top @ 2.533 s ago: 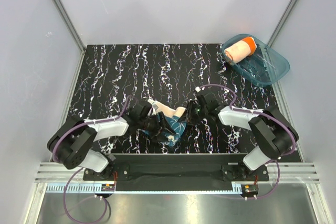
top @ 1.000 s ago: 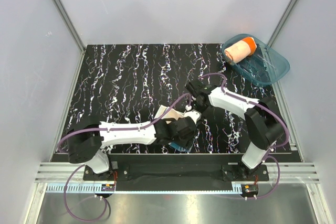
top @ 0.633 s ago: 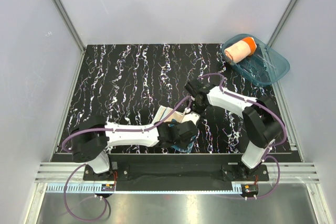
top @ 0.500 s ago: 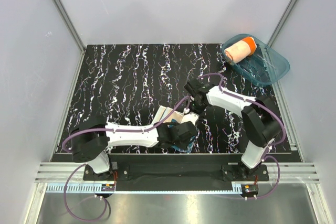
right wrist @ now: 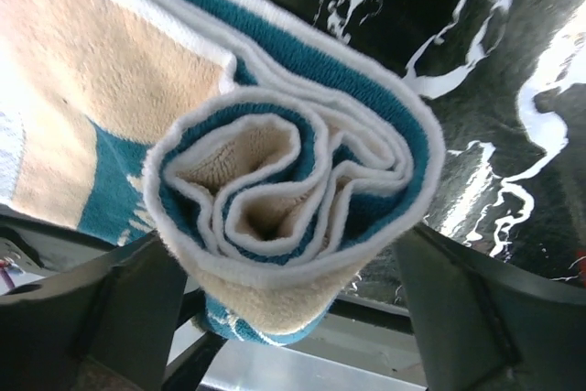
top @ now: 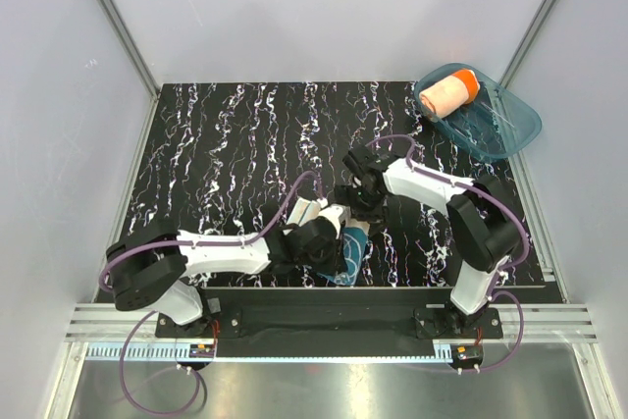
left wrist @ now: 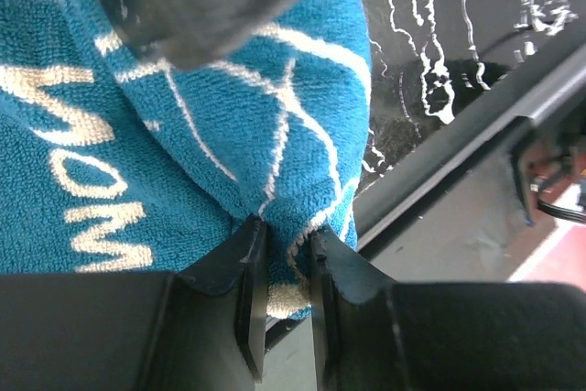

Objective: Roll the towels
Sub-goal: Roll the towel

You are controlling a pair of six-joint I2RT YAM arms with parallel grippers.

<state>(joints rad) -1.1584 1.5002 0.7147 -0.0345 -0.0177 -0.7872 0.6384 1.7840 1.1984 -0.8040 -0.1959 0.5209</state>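
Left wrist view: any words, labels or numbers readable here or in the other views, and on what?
"SOM": cream letters lying sideways on the blue towel, cut off at the picture's edge; reading uncertain.
Tick marks on the front rail, top view: too small to read.

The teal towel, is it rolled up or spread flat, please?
Rolled: the teal towel shows a spiral of layers at its end.
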